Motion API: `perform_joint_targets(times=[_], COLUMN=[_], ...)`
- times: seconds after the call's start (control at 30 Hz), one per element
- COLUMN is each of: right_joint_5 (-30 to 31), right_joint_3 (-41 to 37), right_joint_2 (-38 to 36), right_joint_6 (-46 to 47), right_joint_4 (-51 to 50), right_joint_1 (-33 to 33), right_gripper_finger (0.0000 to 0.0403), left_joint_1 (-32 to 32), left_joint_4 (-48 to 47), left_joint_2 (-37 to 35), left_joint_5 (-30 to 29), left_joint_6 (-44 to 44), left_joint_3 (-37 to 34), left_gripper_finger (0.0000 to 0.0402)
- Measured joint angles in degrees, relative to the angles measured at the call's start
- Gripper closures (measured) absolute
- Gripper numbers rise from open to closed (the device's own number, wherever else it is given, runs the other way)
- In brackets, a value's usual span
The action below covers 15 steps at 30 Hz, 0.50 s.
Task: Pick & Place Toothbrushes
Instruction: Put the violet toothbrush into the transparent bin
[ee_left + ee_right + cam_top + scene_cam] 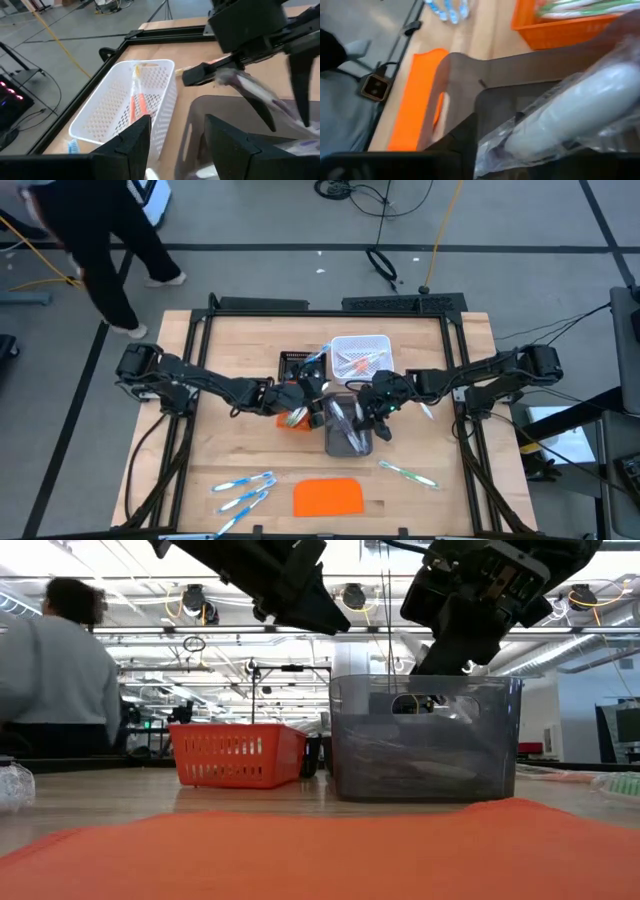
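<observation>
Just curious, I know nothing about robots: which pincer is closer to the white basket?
Left. The left pincer sits right beside the white basket's near-left corner. The right pincer hangs farther off, over the grey bin.

The toothbrushes lie in several groups. Three blue toothbrushes (243,490) with white parts rest flat on the bench at its near left, roughly side by side and slanted. A single green toothbrush (407,473) lies flat on the bench at the near right, well apart from them. Orange toothbrushes (357,361) lie inside the white tray (383,343); the left wrist view shows them (137,106) lengthwise on its floor. Pale grey toothbrushes in clear wrap (345,423) lie in the grey bin (349,448); one (580,107) shows close in the right wrist view. Green ones (570,7) fill the orange basket (560,31).
</observation>
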Motion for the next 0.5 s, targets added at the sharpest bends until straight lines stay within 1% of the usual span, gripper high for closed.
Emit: perform_joint_targets(times=[0.1, 0.23, 0.4, 0.5], right_joint_5=[0.3, 0.4, 0.8, 3.6], right_joint_3=[0.0, 0.0, 0.0, 0.0], right_joint_2=[0.0, 0.0, 0.0, 0.0], right_joint_6=[1.9, 5.0, 6.1, 6.1], right_joint_4=[0.3, 2.8, 6.2, 5.5], right_joint_1=[0.0, 0.7, 2.7, 3.0], right_gripper_finger=[0.0251, 0.023, 0.0222, 0.0224], left_joint_1=[0.7, 1.6, 2.0, 2.2], left_joint_4=[-0.2, -0.8, -2.2, -3.0], left_joint_2=[0.0, 0.0, 0.0, 0.0], left_joint_5=[0.0, 0.0, 0.0, 0.0], left_joint_6=[-0.2, -0.5, -0.6, -1.4], left_joint_3=[0.0, 0.0, 0.0, 0.0], left_gripper_finger=[0.0215, 0.0215, 0.0215, 0.0215])
